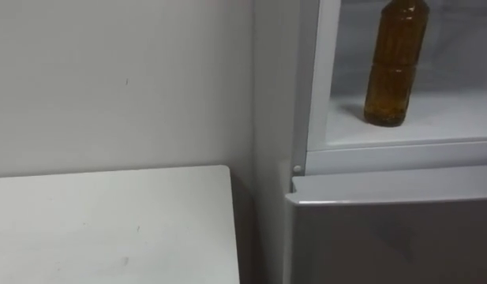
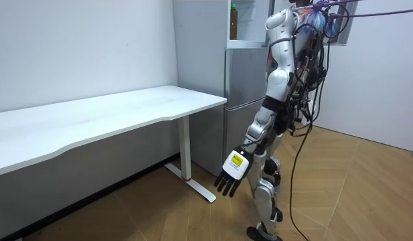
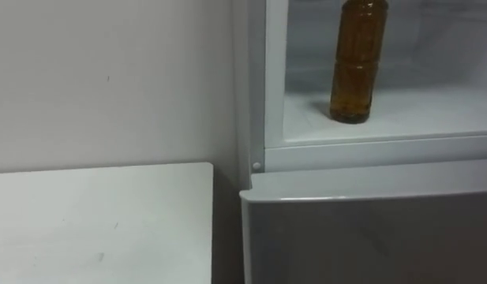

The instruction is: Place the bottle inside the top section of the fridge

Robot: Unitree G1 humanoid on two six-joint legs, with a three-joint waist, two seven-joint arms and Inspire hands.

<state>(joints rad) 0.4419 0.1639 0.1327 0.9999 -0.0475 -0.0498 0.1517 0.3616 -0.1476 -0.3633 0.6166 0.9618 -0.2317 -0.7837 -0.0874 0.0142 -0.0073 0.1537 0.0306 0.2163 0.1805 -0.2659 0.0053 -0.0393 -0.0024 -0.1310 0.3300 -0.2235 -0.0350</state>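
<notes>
Amber-brown ribbed plastic bottle (image 1: 395, 63): stands upright in the upper fridge compartment (image 1: 318, 79), on its white shelf (image 1: 432, 122). It is near the shelf's front edge and close to the compartment's pale grey frame on my left. Nothing is touching it. Its top runs out of my eye views.

The compartment is open towards me, with a white interior behind the bottle. Directly below it is the flat grey lower door (image 1: 385, 237), whose top edge sits just under the shelf's front lip.

To my left of the fridge is a narrow dark gap, then the corner of the white rectangular bench (image 1: 109, 229). The bench is backed against the plain white wall (image 1: 117, 79).

In the room view I stand upright on the wooden plank floor (image 2: 367, 194), right in front of the fridge and facing it. The bench stretches away towards the room view's left.

My left hand (image 2: 231, 175) hangs low beside my thigh on a lowered arm, well below bench height and well apart from the bottle. Its fingers are straight and loosely spread, pointing down, and it has hold of nothing.
</notes>
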